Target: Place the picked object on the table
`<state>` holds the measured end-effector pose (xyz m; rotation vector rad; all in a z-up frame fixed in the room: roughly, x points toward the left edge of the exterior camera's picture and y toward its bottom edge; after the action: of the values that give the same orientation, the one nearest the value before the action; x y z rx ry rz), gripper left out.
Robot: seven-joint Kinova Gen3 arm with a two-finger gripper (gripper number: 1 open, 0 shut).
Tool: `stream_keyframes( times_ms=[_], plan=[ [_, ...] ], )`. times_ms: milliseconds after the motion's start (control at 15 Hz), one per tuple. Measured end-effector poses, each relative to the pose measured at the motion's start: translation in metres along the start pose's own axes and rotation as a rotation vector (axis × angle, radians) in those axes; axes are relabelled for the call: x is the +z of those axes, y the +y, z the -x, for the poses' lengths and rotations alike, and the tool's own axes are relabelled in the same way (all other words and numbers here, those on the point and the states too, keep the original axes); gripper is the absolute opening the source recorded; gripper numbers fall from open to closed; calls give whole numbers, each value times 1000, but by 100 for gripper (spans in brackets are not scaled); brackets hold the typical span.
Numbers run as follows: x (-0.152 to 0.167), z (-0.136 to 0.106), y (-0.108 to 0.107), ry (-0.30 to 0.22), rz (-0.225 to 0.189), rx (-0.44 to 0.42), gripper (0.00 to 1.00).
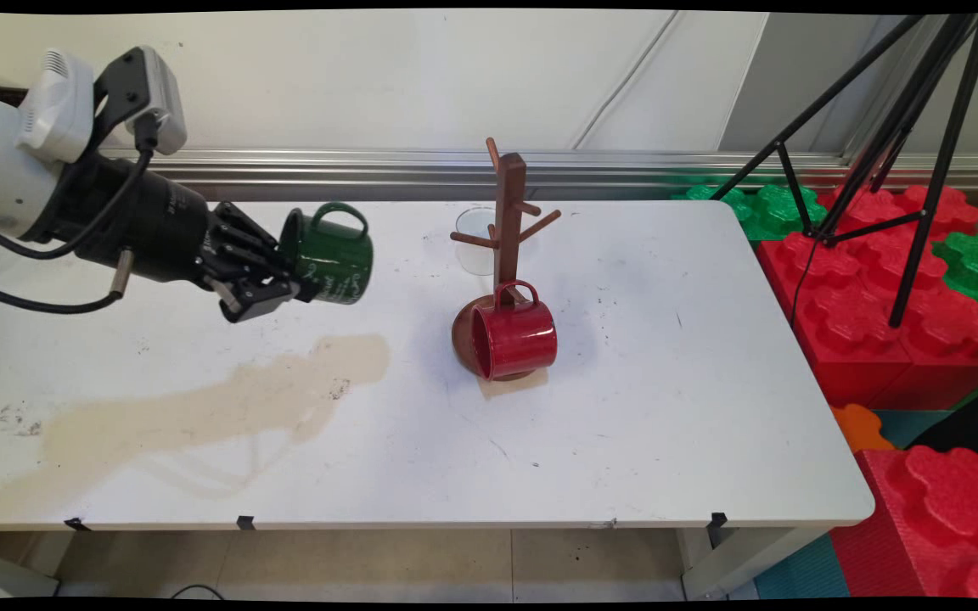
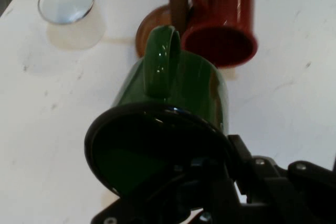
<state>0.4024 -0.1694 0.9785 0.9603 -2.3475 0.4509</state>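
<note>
Green enamel shows in both views: the green mug [image 1: 329,254] is held by the gripper [image 1: 272,284] on its side, above the table [image 1: 667,407], left of the mug tree [image 1: 508,229]. The jaws are closed on the mug's rim, one finger seeming to go inside the mouth, and the handle points up. The grip takes only the rim, so the mug hangs out far from the fingers; it may turn or slip in the jaws if the arm moves fast, and then it would fall on the table.

A red mug [image 1: 514,338] hangs from a low peg above the tree's round base, its handle against the post. A clear glass [image 1: 476,241] stands just behind the tree. Both are near, so a wide swing to the right could knock the glass over or push the red mug off its peg. The tree is thin and may tip if a peg is struck.
</note>
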Motion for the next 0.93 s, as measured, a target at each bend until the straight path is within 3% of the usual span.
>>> stream_keyframes(
  times_ms=[333,933],
  plan=[
    [12,9,-22,-67,-22,18,0],
    [51,20,-39,-203,-69,-13,0]
  ],
)
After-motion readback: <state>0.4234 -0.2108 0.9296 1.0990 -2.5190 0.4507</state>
